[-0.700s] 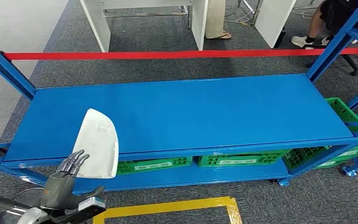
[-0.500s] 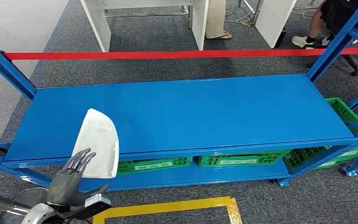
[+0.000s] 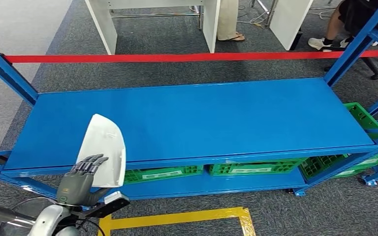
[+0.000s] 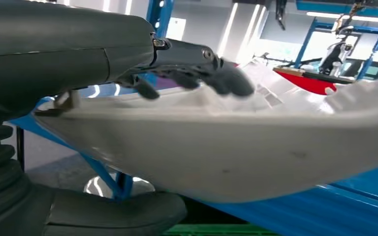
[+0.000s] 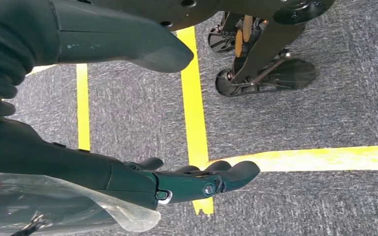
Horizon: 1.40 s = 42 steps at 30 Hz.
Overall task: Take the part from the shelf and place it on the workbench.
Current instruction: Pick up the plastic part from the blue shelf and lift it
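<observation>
The part [image 3: 103, 147] is a white curved plastic shell. It lies at the front left of the blue shelf [image 3: 216, 118], with its near end hanging over the shelf's front edge. My left hand [image 3: 81, 179] reaches up from below, and its fingers overlap that near end. In the left wrist view the dark fingers [image 4: 197, 73] stretch over the top of the part [image 4: 236, 147] and the thumb sits under it. The fingers are spread and not clamped. My right hand [image 5: 197, 179] hangs over the carpet, its fingers loosely extended and holding nothing.
Green crates [image 3: 251, 168] fill the lower shelf level. Yellow tape [image 3: 187, 216] marks the floor in front of me. A red barrier tape [image 3: 192, 57] runs behind the shelf. Beyond it are white table legs and people's feet [image 3: 229, 34]. Blue uprights [image 3: 359, 42] stand at both shelf ends.
My left hand has risen and moved right, from overlapping the part's left edge near its near end to reaching further over it. The part has not moved.
</observation>
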Motion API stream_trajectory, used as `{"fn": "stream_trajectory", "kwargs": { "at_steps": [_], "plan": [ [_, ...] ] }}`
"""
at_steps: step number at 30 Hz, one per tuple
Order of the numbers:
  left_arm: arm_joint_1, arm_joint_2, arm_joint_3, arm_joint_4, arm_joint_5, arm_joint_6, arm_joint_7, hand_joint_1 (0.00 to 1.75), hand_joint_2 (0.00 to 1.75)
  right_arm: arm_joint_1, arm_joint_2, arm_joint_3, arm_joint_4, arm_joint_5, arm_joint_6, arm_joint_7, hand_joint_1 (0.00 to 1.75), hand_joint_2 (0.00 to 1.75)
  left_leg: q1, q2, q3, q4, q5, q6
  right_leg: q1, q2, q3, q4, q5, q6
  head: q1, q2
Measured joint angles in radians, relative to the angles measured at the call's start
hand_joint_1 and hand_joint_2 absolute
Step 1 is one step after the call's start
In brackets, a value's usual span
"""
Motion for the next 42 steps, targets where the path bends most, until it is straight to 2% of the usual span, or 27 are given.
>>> {"fn": "stream_trajectory", "kwargs": {
  "at_steps": [9, 17, 26, 35, 38, 42],
  "plan": [
    [-0.032, -0.033, 0.001, 0.026, -0.051, 0.026, 0.019, 1.75, 1.75, -0.002, 0.0, 0.007, 0.0, -0.001, 0.0, 0.003, 0.0, 1.75, 0.0, 0.0, 0.0, 0.0, 0.0, 0.0, 0.0, 0.0, 0.0, 0.0, 0.0, 0.0, 0.0, 0.0],
    [-0.038, -0.059, 0.008, 0.027, -0.022, 0.077, -0.026, 1.75, 1.75, -0.002, 0.0, 0.02, 0.0, -0.008, 0.0, 0.009, 0.0, 1.75, 0.0, 0.0, 0.0, 0.0, 0.0, 0.0, 0.0, 0.0, 0.001, 0.0, 0.0, 0.0, 0.0, 0.0],
    [-0.037, -0.073, 0.009, 0.027, -0.011, 0.083, -0.048, 1.75, 1.75, -0.002, 0.0, 0.023, 0.0, -0.01, 0.0, 0.009, 0.0, 1.75, 0.0, 0.0, 0.0, 0.0, 0.0, 0.0, 0.0, 0.0, 0.001, 0.0, 0.0, 0.0, 0.0, 0.0],
    [-0.015, -0.101, 0.043, -0.019, 0.037, 0.083, -0.175, 1.75, 1.75, -0.002, 0.0, 0.035, 0.0, -0.026, -0.004, 0.0, 0.0, 1.75, 0.0, 0.0, 0.0, 0.0, 0.0, 0.0, 0.0, 0.0, 0.001, 0.0, 0.0, 0.0, 0.0, 0.0],
    [0.004, -0.108, 0.05, -0.06, 0.13, 0.08, -0.231, 1.75, 1.75, -0.002, 0.0, 0.041, 0.0, -0.037, -0.005, -0.004, 0.0, 1.75, 0.0, 0.0, 0.0, 0.0, 0.0, 0.0, 0.0, 0.0, 0.0, 0.0, 0.0, 0.0, 0.0, 0.0],
    [0.039, -0.104, 0.04, -0.146, 0.374, 0.042, -0.339, 1.75, 1.75, -0.002, 0.0, 0.048, 0.0, -0.046, -0.008, -0.01, 0.0, 1.75, 0.0, 0.0, 0.0, 0.0, 0.0, 0.0, 0.0, 0.0, -0.001, 0.0, 0.0, 0.0, 0.0, 0.0]
  ]
}}
